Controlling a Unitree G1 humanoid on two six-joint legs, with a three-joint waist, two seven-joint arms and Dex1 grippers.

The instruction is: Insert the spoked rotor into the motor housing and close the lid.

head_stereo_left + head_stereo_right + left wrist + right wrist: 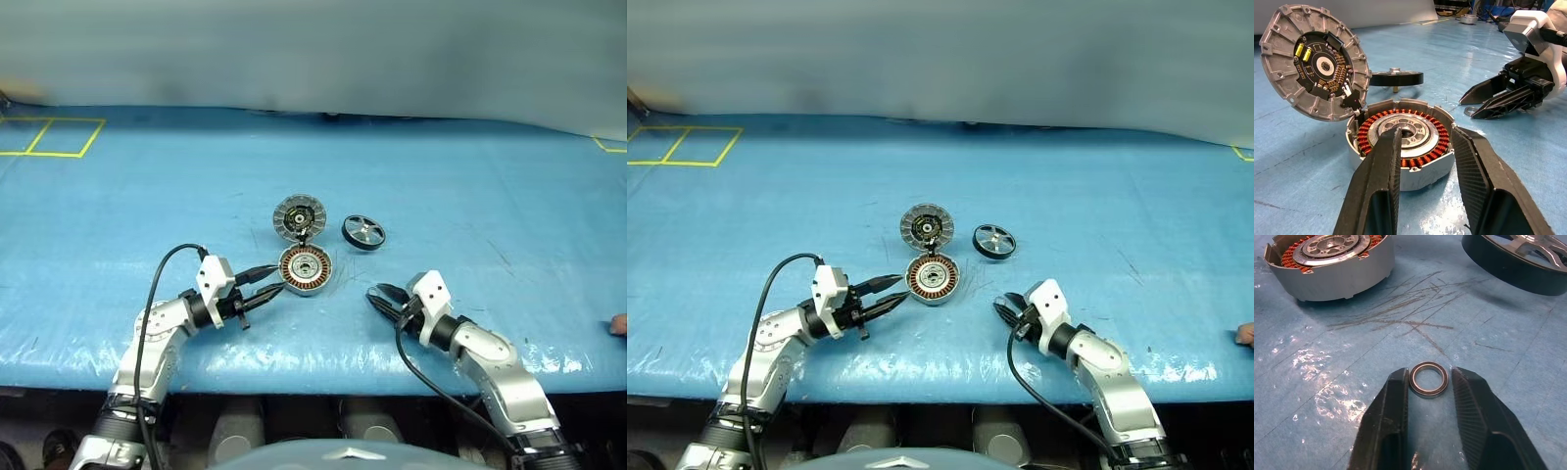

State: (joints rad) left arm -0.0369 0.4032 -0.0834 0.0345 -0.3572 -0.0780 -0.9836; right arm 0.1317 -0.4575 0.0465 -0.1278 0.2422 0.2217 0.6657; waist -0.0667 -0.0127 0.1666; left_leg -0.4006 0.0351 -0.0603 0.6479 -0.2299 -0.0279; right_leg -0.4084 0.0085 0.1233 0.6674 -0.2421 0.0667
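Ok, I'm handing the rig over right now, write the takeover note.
Left gripper: open, its fingertips just short of the motor housing, not clamped.
Right gripper: open, fingertips flanking a small metal ring lying on the blue mat; not clear whether they touch it.
Lid: hinged open, propped up behind the housing, circuit face showing.
Spoked rotor: flat on the mat, to the right of the lid.
Done: housing open.
Left: put the rotor in, close the lid.
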